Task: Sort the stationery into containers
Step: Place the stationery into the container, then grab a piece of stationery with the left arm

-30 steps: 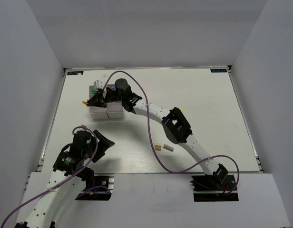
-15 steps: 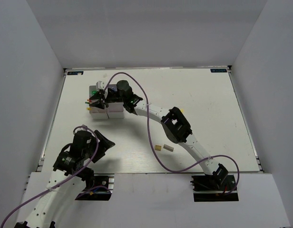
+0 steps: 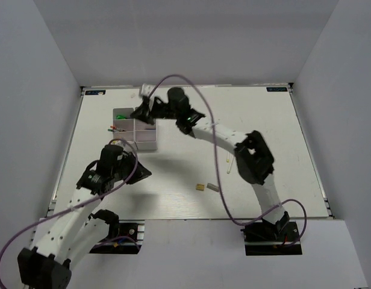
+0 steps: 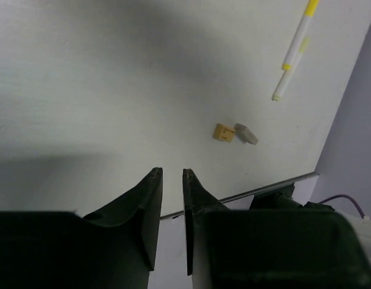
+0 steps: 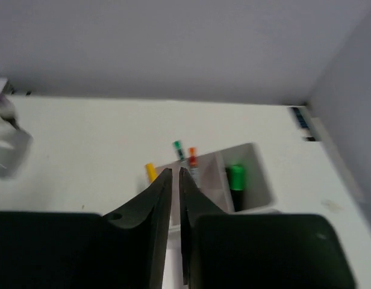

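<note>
The white divided tray (image 3: 147, 144) sits at the far left of the table. It holds a black-green highlighter (image 3: 120, 117) and pens whose tips stick out over its left edge (image 3: 111, 128). My right gripper (image 3: 143, 112) hovers above the tray's far right corner, jaws shut and empty. The right wrist view shows the tray (image 5: 256, 158), the highlighter (image 5: 236, 179), and green, red and yellow tips (image 5: 192, 156). My left gripper (image 3: 141, 174) is shut and empty above bare table. A tan eraser (image 4: 223, 132), a grey eraser (image 4: 246, 133) and white yellow-tipped sticks (image 4: 294, 51) lie to its right.
The erasers (image 3: 206, 188) and sticks (image 3: 229, 164) lie in the middle near part of the table. White walls close in the back and both sides. A blurred pale object (image 5: 6, 147) shows at the left edge of the right wrist view; I cannot tell what it is.
My right gripper rose off the tray and moved back and to the right. My left arm reached forward onto the table, toward the tray's near side.
</note>
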Robot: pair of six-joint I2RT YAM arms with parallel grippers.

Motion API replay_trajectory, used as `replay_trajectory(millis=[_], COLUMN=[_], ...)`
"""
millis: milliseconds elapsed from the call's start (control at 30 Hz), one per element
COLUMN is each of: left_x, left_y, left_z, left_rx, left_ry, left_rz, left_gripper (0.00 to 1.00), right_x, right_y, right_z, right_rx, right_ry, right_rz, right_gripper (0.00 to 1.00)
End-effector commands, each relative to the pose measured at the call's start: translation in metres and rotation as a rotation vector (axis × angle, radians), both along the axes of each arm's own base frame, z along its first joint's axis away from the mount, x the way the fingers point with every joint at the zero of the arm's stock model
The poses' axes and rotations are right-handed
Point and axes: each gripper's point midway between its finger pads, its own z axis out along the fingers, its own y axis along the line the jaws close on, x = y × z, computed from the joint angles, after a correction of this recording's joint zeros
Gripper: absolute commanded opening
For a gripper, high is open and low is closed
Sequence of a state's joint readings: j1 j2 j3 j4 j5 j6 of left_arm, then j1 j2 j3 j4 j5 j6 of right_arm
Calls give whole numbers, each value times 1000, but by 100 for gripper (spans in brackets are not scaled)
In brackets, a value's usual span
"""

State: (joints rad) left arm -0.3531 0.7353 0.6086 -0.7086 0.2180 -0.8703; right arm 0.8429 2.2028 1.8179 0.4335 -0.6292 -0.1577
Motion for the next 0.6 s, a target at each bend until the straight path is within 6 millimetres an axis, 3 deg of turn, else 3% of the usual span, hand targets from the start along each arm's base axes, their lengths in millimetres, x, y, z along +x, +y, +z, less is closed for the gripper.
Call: replay_trajectory(millis=[0, 33, 67, 100, 167, 200, 233, 267, 300, 333, 367, 400, 433, 467, 500, 533, 567], left_x=[33, 40, 49, 59, 72, 85, 87, 90, 101, 101, 103, 112, 116, 112, 117, 122, 125], left_y=[-33, -41, -49, -58, -78, -90, -104, -115, -130, -150, -160, -173, -181, -198, -208, -214, -230], left_z=[37, 44, 52, 49, 57, 52, 51, 48, 63, 43, 39, 49, 43, 20, 26, 20, 13], left_rx=[-70, -81, -103, -110, -146, -142, -145, -143, -146, -134, -116, -102, -71, -35, -20, 18, 34], left_ry=[-169, -193, -233, -215, -242, -219, -210, -195, -232, -174, -165, -186, -171, -121, -123, -118, -109], left_rz=[-179, -208, -237, -257, -312, -339, -375, -407, -440, -484, -507, -525, -520, -556, -560, -546, -563], left_gripper=[30, 30, 30, 30, 30, 30, 31, 31, 33, 38, 42, 46, 57, 63, 66, 69, 70], right_x=[25, 33, 34, 38, 51, 47, 50, 63, 64, 57, 69, 68, 59, 59, 57, 43, 37], right_y=[-79, -102, -112, -138, -184, -203, -217, -262, -277, -300, -340, -354, -387, -410, -432, -442, -457], right_z=[109, 119, 115, 94, 113, 71, 63, 67, 54, 27, 22, 13, -15, -19, -21, -45, -46], right_rx=[52, 39, 11, -84, -111, -230, -265, -297, -337, -442, -457, -487, -571, -573, -571, -609, -599], right_ry=[-65, -87, -70, -18, -70, 18, 31, 53, 90, 171, 226, 262, 351, 389, 419, 493, 532], right_rz=[-197, -271, -301, -371, -519, -551, -596, -750, -793, -829, -941, -966, -1014, -1062, -1104, -1105, -1136], right_gripper=[17, 19, 21, 25, 30, 32, 38, 40, 42, 43, 44, 44, 44, 43, 39, 34, 25])
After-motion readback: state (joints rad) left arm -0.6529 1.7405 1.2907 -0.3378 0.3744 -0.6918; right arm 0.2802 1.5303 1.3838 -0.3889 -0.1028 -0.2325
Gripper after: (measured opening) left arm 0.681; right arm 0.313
